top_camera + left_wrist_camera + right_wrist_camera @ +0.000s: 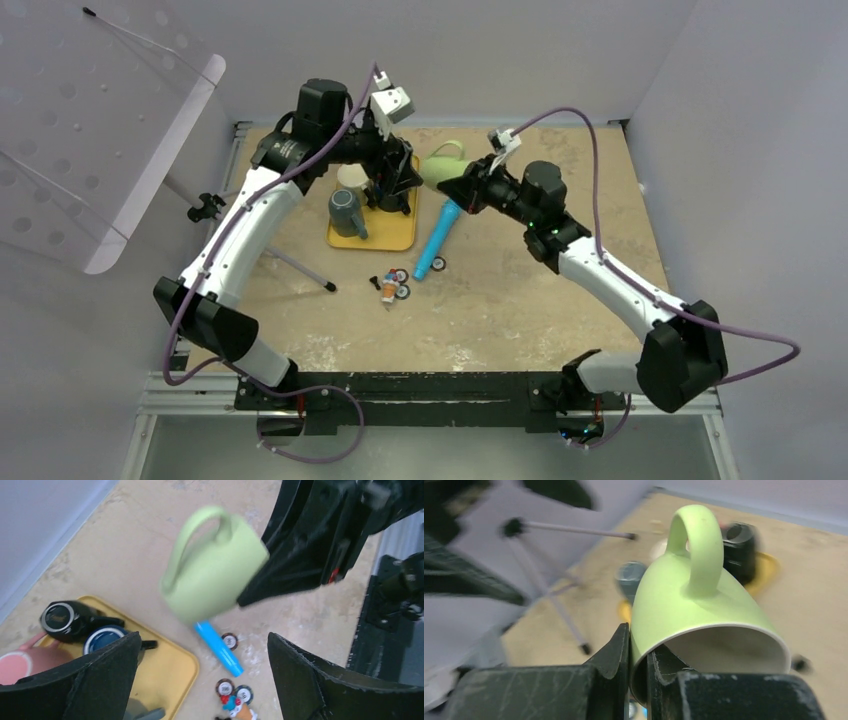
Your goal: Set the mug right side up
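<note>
The light green mug (440,163) hangs in the air over the far middle of the table, tipped on its side. My right gripper (638,645) is shut on its rim, one finger inside the wall and one outside, with the handle pointing up and the mouth (729,650) facing the wrist. In the left wrist view the mug (212,575) is held by the right arm's black fingers (300,555) from the right. My left gripper (202,680) stands wide open with nothing between its fingers, just left of the mug and over the tray's right edge (390,190).
A yellow tray (385,238) holds a dark blue-grey mug (347,212), a pale pink mug (352,177) and a black mug (62,617). A blue tube (437,240), poker chips (400,275) and a small toy (388,292) lie mid-table. A tripod leg (300,268) and clear panel (100,140) stand left.
</note>
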`<control>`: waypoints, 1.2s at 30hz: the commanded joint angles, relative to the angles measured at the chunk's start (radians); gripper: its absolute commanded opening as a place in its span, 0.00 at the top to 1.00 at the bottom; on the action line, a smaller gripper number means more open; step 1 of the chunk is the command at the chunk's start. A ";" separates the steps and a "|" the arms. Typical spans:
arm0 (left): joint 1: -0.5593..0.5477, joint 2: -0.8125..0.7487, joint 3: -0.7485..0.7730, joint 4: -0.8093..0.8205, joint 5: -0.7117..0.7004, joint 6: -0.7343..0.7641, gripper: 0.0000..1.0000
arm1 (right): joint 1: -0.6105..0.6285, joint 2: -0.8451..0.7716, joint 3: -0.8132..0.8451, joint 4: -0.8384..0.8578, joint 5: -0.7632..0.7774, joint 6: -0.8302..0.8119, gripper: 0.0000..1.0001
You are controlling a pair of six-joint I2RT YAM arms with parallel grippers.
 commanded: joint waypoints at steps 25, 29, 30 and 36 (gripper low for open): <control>-0.020 0.100 -0.396 -0.034 -0.504 1.218 0.14 | -0.390 0.571 0.603 -1.169 0.536 -0.510 0.91; -0.037 0.167 -0.426 0.011 -0.602 1.364 0.15 | -0.396 0.573 0.641 -1.182 0.529 -0.519 0.62; -0.038 0.191 -0.419 0.012 -0.633 1.386 0.15 | -0.397 0.572 0.650 -1.186 0.529 -0.520 0.56; -0.034 0.281 -0.358 -0.047 -0.731 1.422 0.17 | -0.396 0.529 0.677 -1.198 0.509 -0.531 0.41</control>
